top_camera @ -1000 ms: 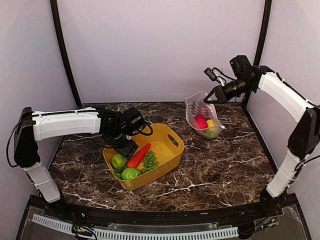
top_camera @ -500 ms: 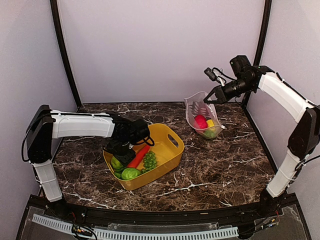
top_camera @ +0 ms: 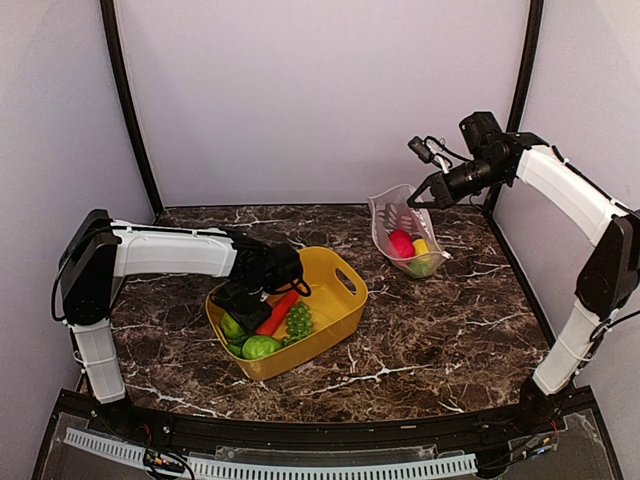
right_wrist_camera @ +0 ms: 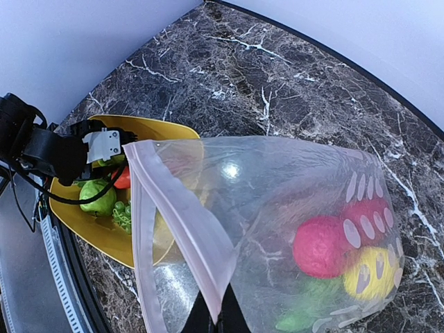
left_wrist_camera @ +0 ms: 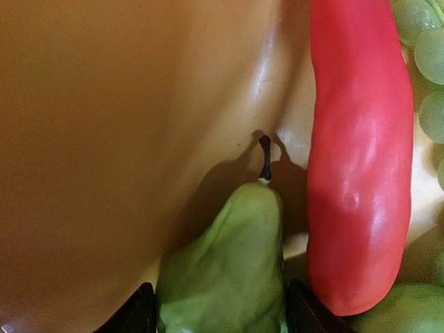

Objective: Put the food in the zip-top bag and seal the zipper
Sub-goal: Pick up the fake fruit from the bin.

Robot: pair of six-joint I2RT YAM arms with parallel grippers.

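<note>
Found left gripper (left_wrist_camera: 220,313) low inside the yellow tub (top_camera: 345,290), near left on the worktop (top_camera: 450,320). Partly open, one fingertip on each side of a green pear (left_wrist_camera: 229,263), at its wide end. Could not confirm firm contact; no lift evident. Noted pear lying just beside the red-orange carrot (left_wrist_camera: 357,159), with grapes (left_wrist_camera: 430,69) on the carrot's other side.

Found right gripper (right_wrist_camera: 215,320) at far right, clamped on the zipper (right_wrist_camera: 177,222) edge of the zip-top bag (right_wrist_camera: 291,194). Mouth held raised and turned toward the tub, bottom seemingly resting on the worktop. Counted in the bag a red ball (right_wrist_camera: 319,246), a lemon (right_wrist_camera: 368,274) and something green beneath; could not identify the last.

Risks, as judged:
- Slippage: smooth, tapered pear taken at the wide end, liable to squirt toward its stem under squeeze.
- Interference: fingertip on the carrot side set close to the carrot, liable to nudge or pinch it along with the pear.
- Missed drop: bag mouth supported at one edge only, slack, liable to fold shut or deflect the pear onto the worktop.
- Spillage: loose food already inside, liable to roll out under any further tilt of the bag.
</note>
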